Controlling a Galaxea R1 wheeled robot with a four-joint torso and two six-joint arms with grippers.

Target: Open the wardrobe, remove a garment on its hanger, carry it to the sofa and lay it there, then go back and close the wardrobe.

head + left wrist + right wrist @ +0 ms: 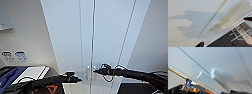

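Far left on the wall, two small blue-and-white labels [13,56]. Next, left gripper [79,80] pointing at the wardrobe [75,32], tip near the left door's handle, not touching; can't tell if open or shut. Wardrobe dead centre, both doors closed, handles [90,72] w/ the seam between them. Right gripper [95,71] tip right at the handles; its state can't be told either.

Bright, even indoor light; all views soft and blocky. Head view: wardrobe [100,32] doors pale, washed out, lines splay toward 12 (wide-angle). Left wrist view: soft grey shadow patches across the door. Right wrist view: handles [209,78] w/ mild glare, blurred.
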